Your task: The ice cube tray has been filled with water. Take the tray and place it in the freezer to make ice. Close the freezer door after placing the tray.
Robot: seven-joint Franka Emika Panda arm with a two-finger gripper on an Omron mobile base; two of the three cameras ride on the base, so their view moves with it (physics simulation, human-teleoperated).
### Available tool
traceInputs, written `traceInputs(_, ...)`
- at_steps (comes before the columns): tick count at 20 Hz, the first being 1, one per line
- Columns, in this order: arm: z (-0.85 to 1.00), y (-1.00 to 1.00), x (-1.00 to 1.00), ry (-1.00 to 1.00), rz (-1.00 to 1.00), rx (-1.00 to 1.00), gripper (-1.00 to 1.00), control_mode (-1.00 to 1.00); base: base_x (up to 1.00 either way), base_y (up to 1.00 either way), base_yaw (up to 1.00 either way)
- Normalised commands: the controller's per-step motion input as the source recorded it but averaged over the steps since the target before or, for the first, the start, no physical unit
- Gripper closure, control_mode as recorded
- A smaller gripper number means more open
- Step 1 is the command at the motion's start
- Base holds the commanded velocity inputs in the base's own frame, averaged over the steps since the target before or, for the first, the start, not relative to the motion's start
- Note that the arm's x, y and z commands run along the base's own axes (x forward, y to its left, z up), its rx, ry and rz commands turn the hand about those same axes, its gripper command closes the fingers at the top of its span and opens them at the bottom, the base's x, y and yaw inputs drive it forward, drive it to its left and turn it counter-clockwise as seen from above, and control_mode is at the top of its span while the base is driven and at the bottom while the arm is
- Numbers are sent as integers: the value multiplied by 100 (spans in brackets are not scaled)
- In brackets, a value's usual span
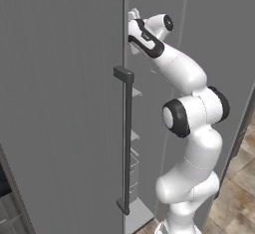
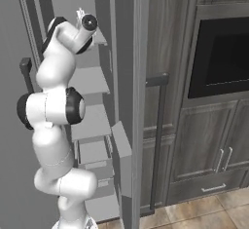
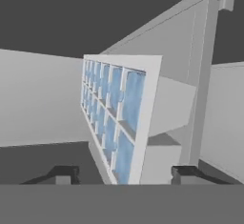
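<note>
Jaws stand apart on either side of the ice cube tray [image 3: 116, 118], apparently just let go inside the freezer [image 2: 90, 82]. Next: withdraw, then shut the freezer door [image 1: 60, 103].

No readable text anywhere.
The freezer door [image 1: 60, 103], its handle [image 1: 127, 143], the shelves [image 2: 90, 121], the ice cube tray [image 3: 116, 118] and the dark oven front [image 2: 221, 57] at far right all carry plain surfaces with no lettering, labels, brand marks, numbers or signs that can be made out.
</note>
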Motion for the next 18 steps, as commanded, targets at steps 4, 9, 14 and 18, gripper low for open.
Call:
traceInputs(4,3,0,-97,-13,0,0,-100,-100,0,0,0)
traceInputs(9,-18,-10,-100,-17,-4,0,-100,-100,0,0,0)
traceInputs(14,16,-45,-100,-17,-4,0,-100,-100,0,0,0)
traceInputs(18,40,-75,-94,-7,0,-1,-100,-100,0,0,0)
